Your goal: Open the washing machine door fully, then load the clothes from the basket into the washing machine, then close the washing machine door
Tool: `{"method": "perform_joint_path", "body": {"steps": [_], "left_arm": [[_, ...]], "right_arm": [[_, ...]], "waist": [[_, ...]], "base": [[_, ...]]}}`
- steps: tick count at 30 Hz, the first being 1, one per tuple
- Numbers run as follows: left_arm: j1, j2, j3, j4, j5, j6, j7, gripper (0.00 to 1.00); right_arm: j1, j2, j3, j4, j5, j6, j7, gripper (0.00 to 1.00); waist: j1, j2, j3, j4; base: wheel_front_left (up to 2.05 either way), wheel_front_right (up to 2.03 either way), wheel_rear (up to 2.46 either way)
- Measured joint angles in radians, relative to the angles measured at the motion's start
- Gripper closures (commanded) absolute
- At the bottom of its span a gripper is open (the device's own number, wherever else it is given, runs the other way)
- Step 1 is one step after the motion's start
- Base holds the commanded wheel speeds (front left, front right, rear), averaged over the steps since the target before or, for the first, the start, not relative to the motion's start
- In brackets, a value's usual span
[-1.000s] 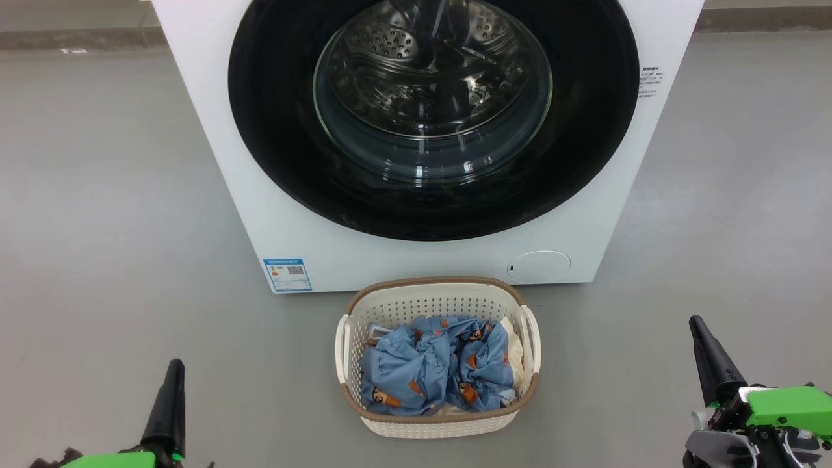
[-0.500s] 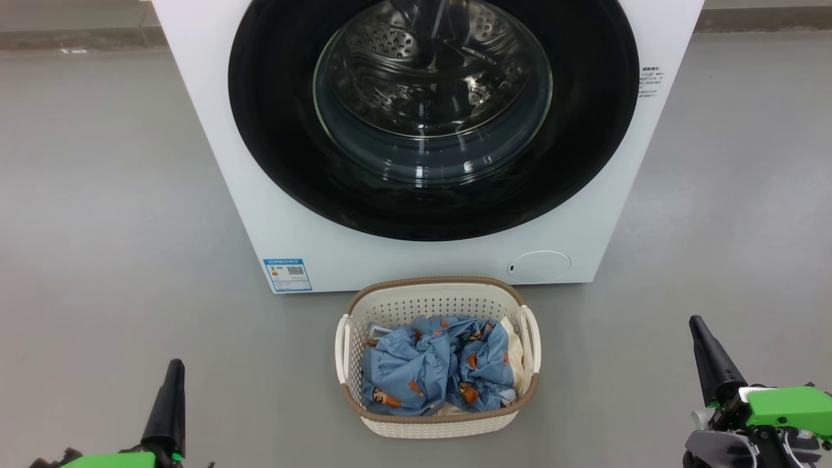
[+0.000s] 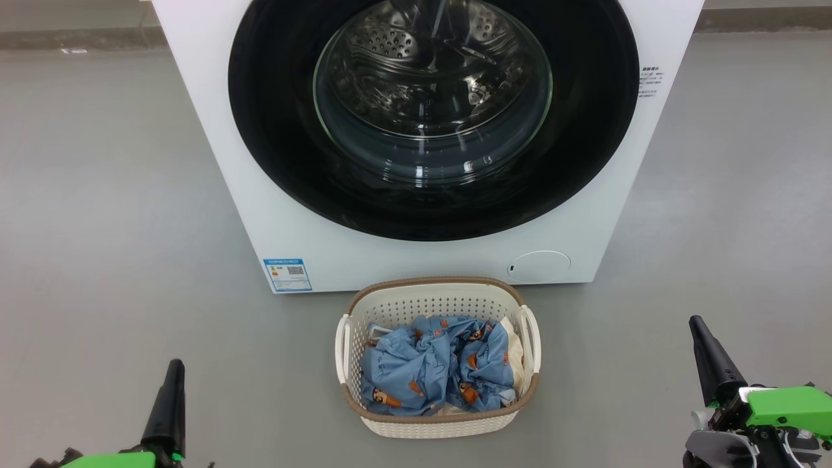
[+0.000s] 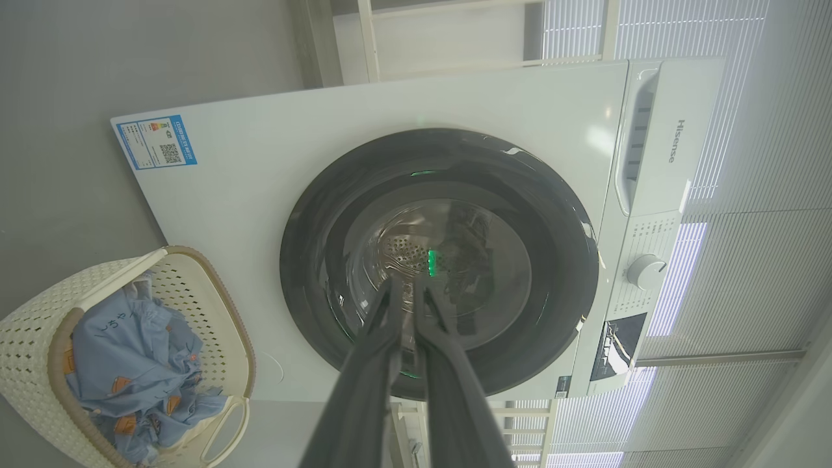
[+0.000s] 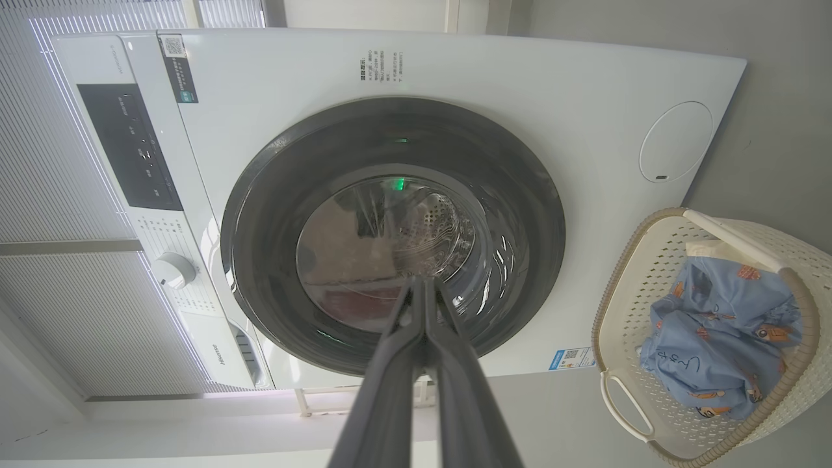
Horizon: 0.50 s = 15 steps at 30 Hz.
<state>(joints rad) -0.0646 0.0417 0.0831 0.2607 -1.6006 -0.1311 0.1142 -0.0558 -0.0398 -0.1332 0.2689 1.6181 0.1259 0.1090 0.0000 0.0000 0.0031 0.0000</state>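
L pincer (image 3: 173, 365) + R pincer (image 3: 697, 322), 1 basket (image 3: 437, 282), 1 washer (image 3: 214, 130)

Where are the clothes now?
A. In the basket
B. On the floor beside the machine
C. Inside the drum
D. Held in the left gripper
A: the clothes lie bunched in the basket, which stands in front of the shut door.
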Motion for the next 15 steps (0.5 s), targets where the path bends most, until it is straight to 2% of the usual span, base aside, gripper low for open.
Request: {"method": "perform_joint_path", "body": {"steps": [15], "left_arm": [[0.0, 0.0, 0.0, 0.0, 0.0, 0.0, 0.0, 1.0]], "right_arm": [[0.0, 0.0, 0.0, 0.0, 0.0, 0.0, 0.0, 1.0]], "waist": [[0.0, 0.0, 0.0, 0.0]], "base": [[0.0, 0.0, 0.0]]}}
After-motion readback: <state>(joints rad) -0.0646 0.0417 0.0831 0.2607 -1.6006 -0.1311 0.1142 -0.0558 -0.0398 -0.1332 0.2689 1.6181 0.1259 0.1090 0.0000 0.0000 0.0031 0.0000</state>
